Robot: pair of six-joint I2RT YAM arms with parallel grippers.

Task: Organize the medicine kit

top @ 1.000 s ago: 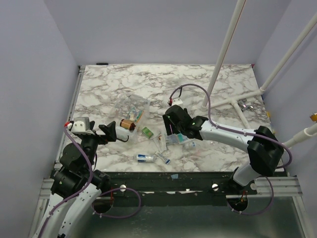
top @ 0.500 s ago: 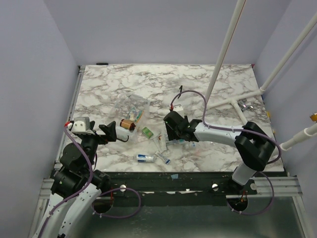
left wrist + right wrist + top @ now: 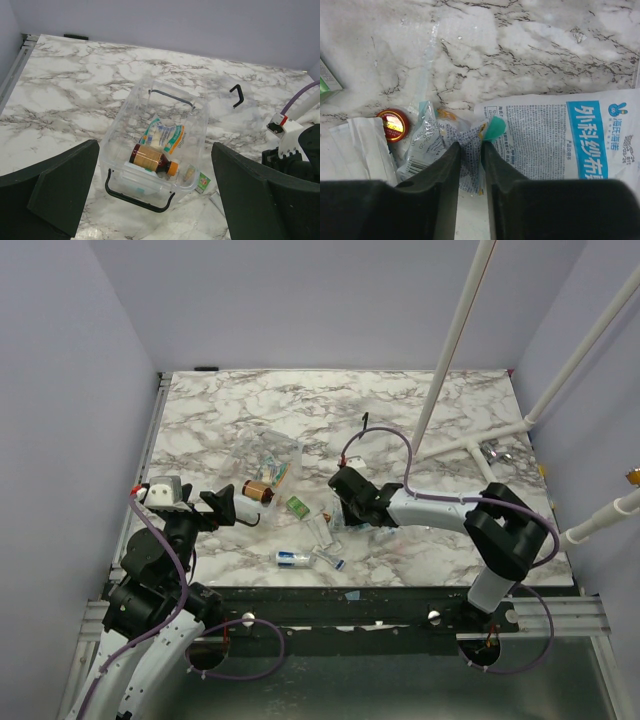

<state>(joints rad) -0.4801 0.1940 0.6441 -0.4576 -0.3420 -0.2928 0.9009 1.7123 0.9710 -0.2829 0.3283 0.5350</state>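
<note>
The clear plastic kit box (image 3: 200,107) lies open on the marble with a brown bottle (image 3: 150,158) and a printed sachet (image 3: 163,136) inside. My left gripper (image 3: 155,146) hangs wide open just in front of the box, touching nothing. In the top view the box (image 3: 285,447) sits left of centre, and my right gripper (image 3: 338,520) is down on the loose pile to its right. The right wrist view shows that gripper (image 3: 470,150) shut on a small crinkled packet (image 3: 432,137), pinching its printed film between the fingers.
A large white and blue gauze packet (image 3: 560,135) lies under and right of the pinched one. A red-capped tin (image 3: 393,125) and folded white paper (image 3: 367,145) lie to its left. A green box (image 3: 297,506) lies between the kit box and the pile, and two tubes lie nearer the front edge.
My right gripper has dropped toward the pile's left side and its jaws have closed from wide open onto the small crinkled packet. The left arm has not moved.
</note>
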